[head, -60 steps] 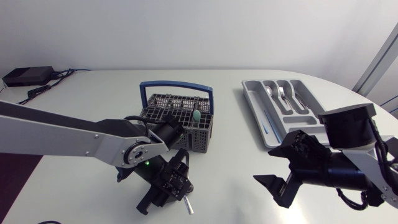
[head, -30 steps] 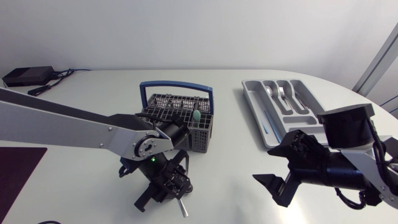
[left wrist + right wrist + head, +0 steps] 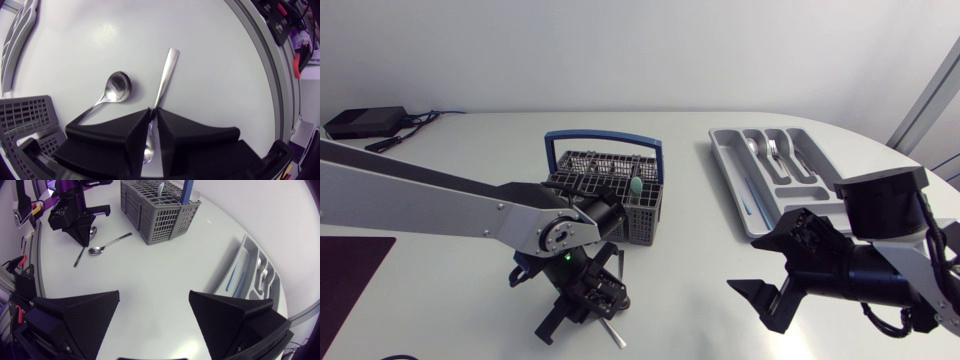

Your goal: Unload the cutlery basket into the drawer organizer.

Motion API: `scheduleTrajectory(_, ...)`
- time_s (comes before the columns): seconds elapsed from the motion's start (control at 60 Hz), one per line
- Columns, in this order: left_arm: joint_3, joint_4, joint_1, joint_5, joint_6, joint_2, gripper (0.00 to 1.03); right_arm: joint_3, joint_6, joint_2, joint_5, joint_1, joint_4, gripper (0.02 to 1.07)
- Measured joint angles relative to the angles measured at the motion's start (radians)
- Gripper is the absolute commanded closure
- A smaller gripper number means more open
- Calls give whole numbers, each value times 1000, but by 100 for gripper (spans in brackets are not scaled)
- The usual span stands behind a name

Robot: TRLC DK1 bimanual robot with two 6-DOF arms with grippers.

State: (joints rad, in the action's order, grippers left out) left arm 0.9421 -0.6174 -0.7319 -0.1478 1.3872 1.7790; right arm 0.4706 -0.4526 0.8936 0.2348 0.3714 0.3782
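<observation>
Clamping low on the handle, near the bowl: black wedge-fingered left gripper (image 3: 154, 112) holds a slim polished steel spoon (image 3: 166, 72) flat on the white table (image 3: 210, 60). Judged stiff, light, slick; may twist. Second spoon (image 3: 117, 87) just beside, grey mesh cutlery basket (image 3: 642, 222) near, grey plastic drawer organizer (image 3: 733, 185) well apart. Right gripper (image 3: 154, 300) spread, empty

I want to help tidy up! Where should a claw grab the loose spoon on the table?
Probably by its thin handle, claw coming straight down, one finger each side. The loose spoon lies flat on the table, and its round bowl is too wide and curved. The left claw grips another spoon.
</observation>
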Motion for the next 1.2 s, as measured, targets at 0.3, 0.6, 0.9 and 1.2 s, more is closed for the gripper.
scheduleTrajectory(0.3, -56, 70, 13, 5, -72, -45, 88, -1, 0, -13, 18, -35, 4, 7)
scheduleTrajectory(0.6, -88, 73, 30, 26, -152, -178, 87, 19, 8, -13, 83, -96, 27, 7)
scheduleTrajectory(0.9, -87, 66, 34, 26, -202, -251, 87, 35, 14, -8, 70, 6, 48, 7)
scheduleTrajectory(1.2, -155, 63, 178, 18, -200, -345, 48, 201, 92, 317, -58, 303, -24, 7)
